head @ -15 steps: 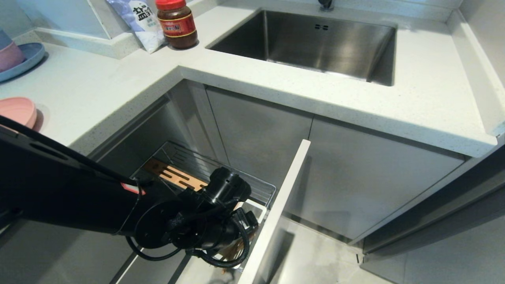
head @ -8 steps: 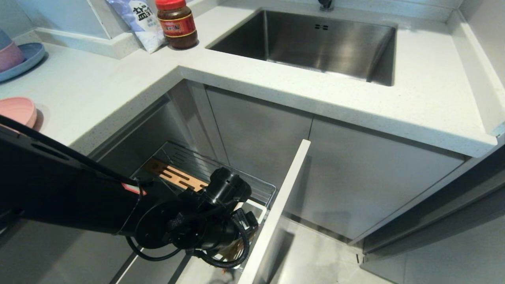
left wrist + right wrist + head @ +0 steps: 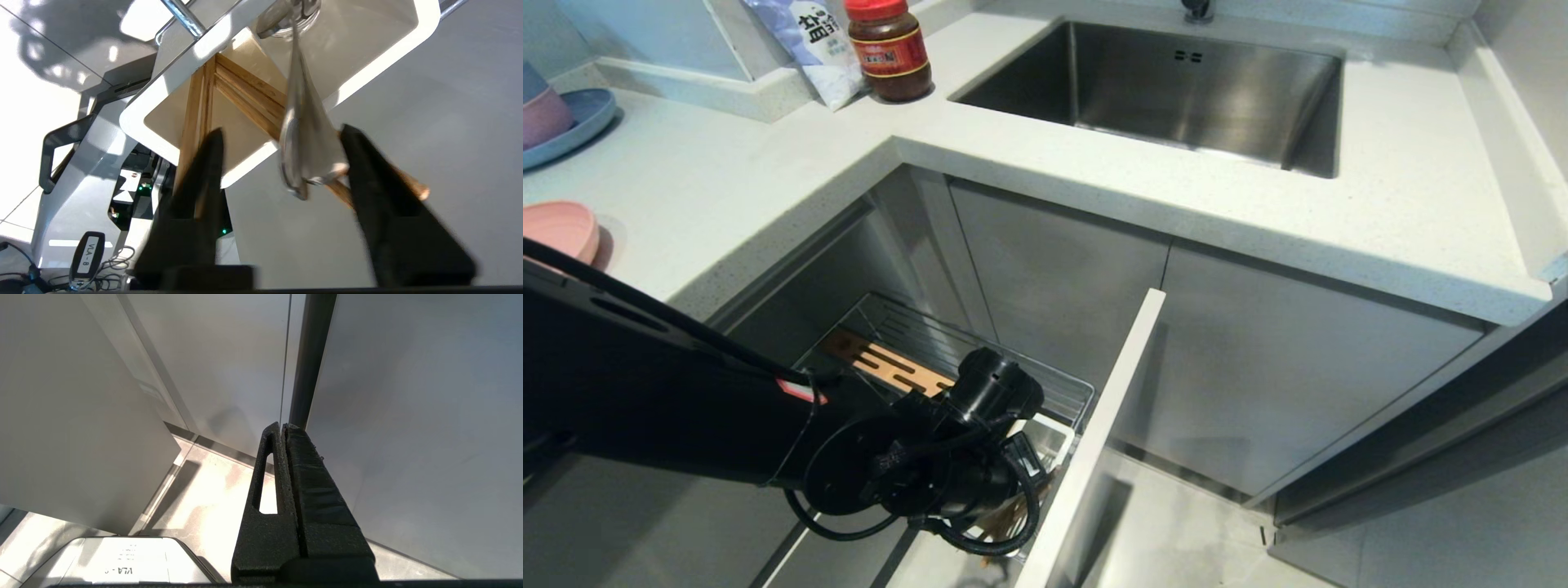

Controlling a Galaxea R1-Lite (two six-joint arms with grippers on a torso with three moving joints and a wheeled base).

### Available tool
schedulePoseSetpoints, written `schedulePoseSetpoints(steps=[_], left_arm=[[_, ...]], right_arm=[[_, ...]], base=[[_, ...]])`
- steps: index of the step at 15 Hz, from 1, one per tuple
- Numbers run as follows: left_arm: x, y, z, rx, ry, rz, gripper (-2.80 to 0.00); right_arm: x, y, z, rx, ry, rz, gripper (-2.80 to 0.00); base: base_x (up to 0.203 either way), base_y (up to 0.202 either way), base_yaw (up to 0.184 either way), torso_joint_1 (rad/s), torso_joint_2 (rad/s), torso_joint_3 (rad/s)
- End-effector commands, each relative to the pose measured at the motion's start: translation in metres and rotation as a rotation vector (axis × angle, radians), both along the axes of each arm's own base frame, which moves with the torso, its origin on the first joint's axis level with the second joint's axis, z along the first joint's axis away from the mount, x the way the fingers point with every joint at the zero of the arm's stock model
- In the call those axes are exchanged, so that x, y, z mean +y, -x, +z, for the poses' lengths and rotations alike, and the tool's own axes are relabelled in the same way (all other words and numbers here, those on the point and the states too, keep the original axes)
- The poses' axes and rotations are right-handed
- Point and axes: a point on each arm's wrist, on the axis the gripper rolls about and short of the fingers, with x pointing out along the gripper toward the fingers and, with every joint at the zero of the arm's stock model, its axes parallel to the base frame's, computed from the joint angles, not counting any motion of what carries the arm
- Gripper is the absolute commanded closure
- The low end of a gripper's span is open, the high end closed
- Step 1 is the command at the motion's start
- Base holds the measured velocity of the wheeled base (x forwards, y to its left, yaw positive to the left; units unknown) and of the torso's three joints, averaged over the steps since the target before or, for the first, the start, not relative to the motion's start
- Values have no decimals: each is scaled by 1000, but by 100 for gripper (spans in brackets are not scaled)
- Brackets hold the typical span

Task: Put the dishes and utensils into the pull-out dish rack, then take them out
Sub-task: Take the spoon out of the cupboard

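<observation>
On my left wrist camera, the left gripper (image 3: 282, 143) has its jaws standing apart, with a clear gap on each side, and nothing is clamped. Between the two black fingers (image 3: 204, 163) hangs the blurred handle end of a silver metal utensil (image 3: 304, 151); I cannot tell whether it is the fork or the spoon, and it touches neither finger. Its other end goes down into the white plastic cutlery tray (image 3: 171, 87). The light-wood chopsticks (image 3: 245, 92) stand in that same tray: one pair of sticks rises just beside the one finger, another slants behind the metal utensil and passes behind the other finger, its end showing beyond it.

From the head camera, I see the left arm reaching in from the left, low over the pulled-out dish rack (image 3: 1045, 392), with the wrist covering most of the tray; only brown chopstick ends (image 3: 1005, 523) show under it. The slotted wooden strip (image 3: 886, 363) lies in the wire basket behind the gripper, and the pale front panel (image 3: 1107, 416) runs just beside the tray. The pink plate (image 3: 560, 229) sits on the countertop (image 3: 727, 180) at the far left, well apart from the rack.

My right gripper (image 3: 282, 428) is parked by the grey cabinet fronts (image 3: 408, 416), its jaws pressed together on nothing.
</observation>
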Motion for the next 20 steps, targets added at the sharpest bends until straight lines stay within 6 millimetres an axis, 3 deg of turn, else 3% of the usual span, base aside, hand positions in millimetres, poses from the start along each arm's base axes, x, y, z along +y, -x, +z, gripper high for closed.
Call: schedulePoseSetpoints(steps=[1, 10, 16, 20], left_arm=[[0, 0, 0, 1, 1, 4, 0], [1, 1, 3, -6, 7, 3, 0], [16, 17, 51, -126, 90, -15, 0], [19, 21, 60, -154, 107, -20, 0]], right_arm=[[0, 0, -1, -2, 0, 1, 0], [0, 0, -1, -2, 0, 1, 0], [0, 0, -1, -2, 0, 1, 0], [0, 0, -1, -2, 0, 1, 0]], base=[[0, 0, 0, 0, 0, 0], [0, 0, 0, 0, 0, 0], [0, 0, 0, 0, 0, 0], [0, 0, 0, 0, 0, 0]])
